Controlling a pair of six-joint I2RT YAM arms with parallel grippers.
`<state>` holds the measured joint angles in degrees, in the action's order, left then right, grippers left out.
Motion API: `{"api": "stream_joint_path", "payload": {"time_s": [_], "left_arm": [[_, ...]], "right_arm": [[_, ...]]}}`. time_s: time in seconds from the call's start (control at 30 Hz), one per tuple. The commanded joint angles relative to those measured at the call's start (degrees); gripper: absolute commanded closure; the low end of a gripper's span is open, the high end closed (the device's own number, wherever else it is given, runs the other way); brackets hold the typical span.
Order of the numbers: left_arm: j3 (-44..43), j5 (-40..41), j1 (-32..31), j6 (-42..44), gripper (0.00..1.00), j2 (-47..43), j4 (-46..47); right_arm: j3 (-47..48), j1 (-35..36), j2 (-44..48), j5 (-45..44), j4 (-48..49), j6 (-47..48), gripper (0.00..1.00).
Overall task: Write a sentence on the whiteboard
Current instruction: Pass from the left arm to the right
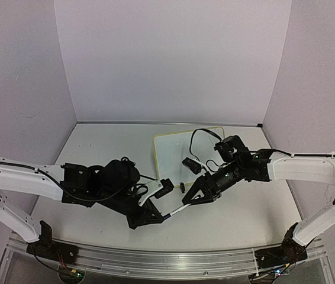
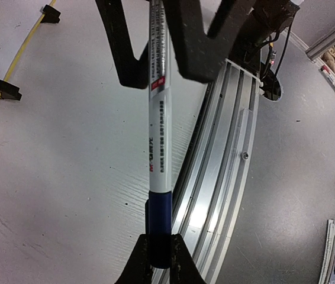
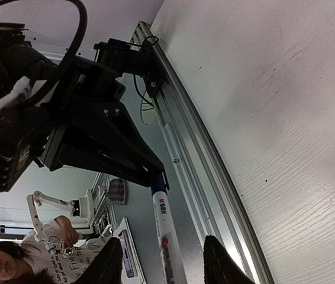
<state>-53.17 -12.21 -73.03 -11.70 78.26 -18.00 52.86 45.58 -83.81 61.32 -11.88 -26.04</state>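
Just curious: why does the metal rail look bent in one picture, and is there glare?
Left wrist view: the wide lens bows the rail, and light glints off it and the marker. Right wrist view: the rail looks nearly straight. Top view: even, soft light.

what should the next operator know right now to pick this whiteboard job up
Left gripper: shut on the blue end of the marker, held off the table.
Right gripper: open, fingers either side of the marker's white barrel, gaps showing.
Whiteboard: at the back of the table, apart from both grippers; no writing on the part in view.
Done: marker picked up.
Left: right grip on the barrel, probably pulling off the blue cap, then the whole sentence.
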Motion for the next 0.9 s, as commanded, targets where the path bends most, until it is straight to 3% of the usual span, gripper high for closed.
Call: {"api": "stream_joint_path", "payload": {"time_s": [0.0, 0.87], "left_arm": [[-3.7, -2.8, 0.9, 2.0, 1.00, 0.9, -0.5], [-7.7, -6.1, 1.6, 4.1, 1.00, 4.1, -4.4]], "right_arm": [[3.2, 1.7, -1.0, 2.5, 0.5, 1.6, 0.62], [3.3, 3.0, -3.3, 3.9, -1.7, 4.7, 0.84]]}}
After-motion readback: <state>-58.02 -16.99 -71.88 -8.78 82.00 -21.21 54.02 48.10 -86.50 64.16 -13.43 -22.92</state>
